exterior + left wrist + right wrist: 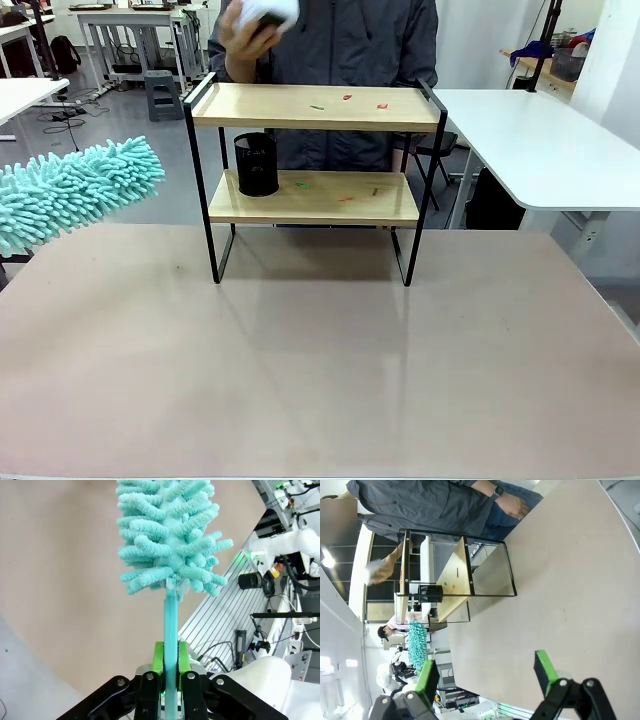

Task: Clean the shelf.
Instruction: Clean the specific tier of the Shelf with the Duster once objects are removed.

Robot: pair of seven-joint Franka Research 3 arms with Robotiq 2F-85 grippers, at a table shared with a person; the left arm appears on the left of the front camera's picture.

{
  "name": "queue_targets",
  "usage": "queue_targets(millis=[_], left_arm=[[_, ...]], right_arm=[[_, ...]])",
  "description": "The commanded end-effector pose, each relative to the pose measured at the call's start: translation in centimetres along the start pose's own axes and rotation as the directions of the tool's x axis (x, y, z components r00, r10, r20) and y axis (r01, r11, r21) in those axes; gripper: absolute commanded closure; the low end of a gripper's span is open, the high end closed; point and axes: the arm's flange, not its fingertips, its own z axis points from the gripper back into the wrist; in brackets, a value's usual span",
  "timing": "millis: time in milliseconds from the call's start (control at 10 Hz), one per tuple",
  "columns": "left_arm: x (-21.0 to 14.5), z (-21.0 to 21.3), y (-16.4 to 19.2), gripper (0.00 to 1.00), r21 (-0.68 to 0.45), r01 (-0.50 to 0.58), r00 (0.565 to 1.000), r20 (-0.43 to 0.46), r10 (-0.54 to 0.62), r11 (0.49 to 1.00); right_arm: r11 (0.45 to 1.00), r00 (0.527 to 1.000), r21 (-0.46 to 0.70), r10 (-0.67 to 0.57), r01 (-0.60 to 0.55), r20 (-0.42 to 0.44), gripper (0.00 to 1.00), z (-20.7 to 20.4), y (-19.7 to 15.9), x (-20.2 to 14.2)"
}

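Far ahead of the right claw (486, 670) a black mesh cup (431, 593) is standing, a person in a grey jacket (420, 502) is standing beyond it, and the beige tabletop (560, 580) is stretching out between claw and cup.

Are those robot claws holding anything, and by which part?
The left gripper is shut on the teal duster, pinching its thin handle just below the fluffy head. The right gripper is open and holds nothing.
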Motion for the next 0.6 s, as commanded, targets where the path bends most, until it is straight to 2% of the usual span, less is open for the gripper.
queue_targets(millis=[0, 100, 300, 400, 500], left_arm=[[2.2, 0.1, -0.5, 0.88, 0.124, -0.301, 0.951, 0.105, 0.290, 0.945], [3.7, 2.0, -2.4, 0.88, 0.053, -0.332, 0.931, 0.176, 0.319, 0.942], [7.1, 5.8, -7.9, 0.88, 0.136, -0.305, 0.933, 0.240, 0.267, 0.943], [10.1, 7.1, -10.9, 0.88, 0.174, -0.283, 0.946, 0.215, 0.244, 0.943], [12.3, 7.6, -12.8, 0.88, 0.198, -0.329, 0.935, 0.207, 0.289, 0.923]], right_arm=[[0.999, 1.000, 0.025, 0.027, -0.027, 0.013, 0.00, -0.2, 0.1, 0.1], [0.999, 1.000, 0.025, 0.027, -0.027, 0.013, 0.00, -0.2, 0.1, 0.1], [0.999, 1.000, 0.025, 0.027, -0.027, 0.013, 0.00, -0.2, 0.1, 0.1], [0.999, 1.000, 0.025, 0.027, -0.027, 0.013, 0.00, -0.2, 0.1, 0.1], [0.999, 1.000, 0.025, 0.027, -0.027, 0.013, 0.00, -0.2, 0.1, 0.1]])
